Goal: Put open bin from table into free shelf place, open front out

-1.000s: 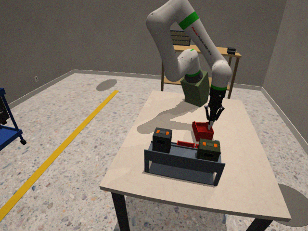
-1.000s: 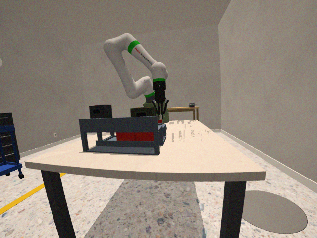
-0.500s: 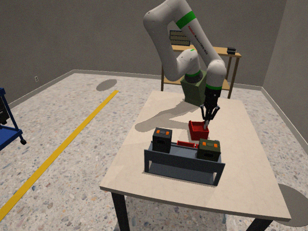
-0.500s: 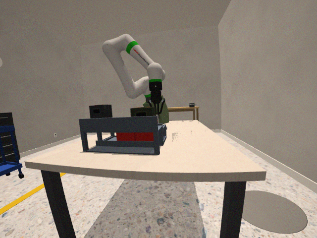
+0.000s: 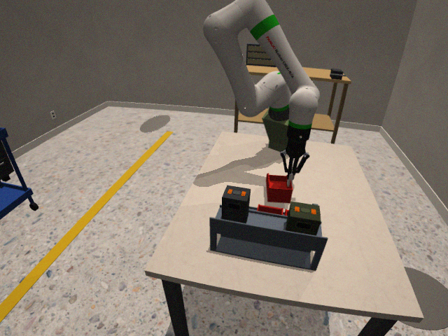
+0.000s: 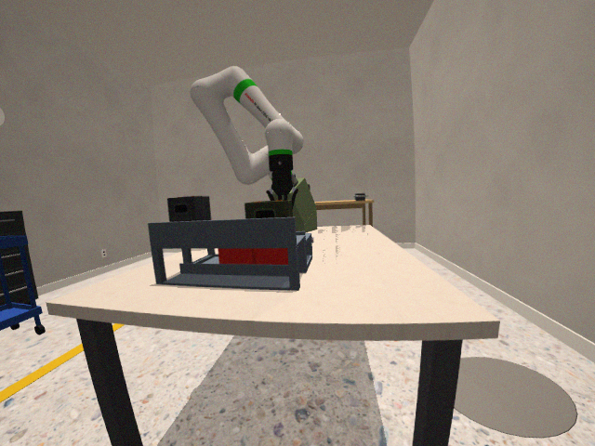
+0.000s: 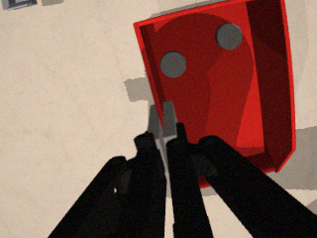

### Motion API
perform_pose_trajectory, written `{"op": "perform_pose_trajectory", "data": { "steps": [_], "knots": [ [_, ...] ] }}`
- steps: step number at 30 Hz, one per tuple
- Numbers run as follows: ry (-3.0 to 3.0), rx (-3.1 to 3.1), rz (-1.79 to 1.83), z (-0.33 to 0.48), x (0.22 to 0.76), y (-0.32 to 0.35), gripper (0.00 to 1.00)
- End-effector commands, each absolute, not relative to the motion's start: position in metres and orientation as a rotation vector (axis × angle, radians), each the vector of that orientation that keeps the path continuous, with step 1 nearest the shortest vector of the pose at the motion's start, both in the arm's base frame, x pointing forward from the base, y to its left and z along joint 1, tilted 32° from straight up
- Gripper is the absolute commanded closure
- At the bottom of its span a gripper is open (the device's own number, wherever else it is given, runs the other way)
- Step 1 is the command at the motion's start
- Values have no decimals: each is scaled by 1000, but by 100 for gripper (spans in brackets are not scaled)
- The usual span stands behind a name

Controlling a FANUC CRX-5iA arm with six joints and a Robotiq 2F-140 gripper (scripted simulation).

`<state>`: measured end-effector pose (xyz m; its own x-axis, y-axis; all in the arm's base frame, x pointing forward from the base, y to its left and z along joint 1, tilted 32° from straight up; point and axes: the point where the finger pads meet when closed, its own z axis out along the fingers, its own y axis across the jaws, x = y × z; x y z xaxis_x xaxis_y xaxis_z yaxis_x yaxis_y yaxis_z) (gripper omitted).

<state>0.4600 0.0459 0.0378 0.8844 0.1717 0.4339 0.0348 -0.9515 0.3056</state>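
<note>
In the exterior view the shelf (image 6: 221, 232) hides most of the red bin (image 5: 278, 188), which sits on the bench (image 5: 347, 231) just behind the shelf's row. From the wrist, the tool (image 7: 165, 134) is clamped on the bin's side wall, its fingertips partly hidden. Two grey parts (image 7: 173, 63) lie inside. Bare bench lies leftward.
</note>
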Motion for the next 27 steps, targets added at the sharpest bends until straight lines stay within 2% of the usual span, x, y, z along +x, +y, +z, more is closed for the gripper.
{"op": "perform_pose_trajectory", "data": {
  "steps": [1, 27],
  "knots": [
    [132, 2768, 679, 41, 458, 31, 100],
    [12, 2787, 701, 56, 449, -41, 100]
  ]
}}
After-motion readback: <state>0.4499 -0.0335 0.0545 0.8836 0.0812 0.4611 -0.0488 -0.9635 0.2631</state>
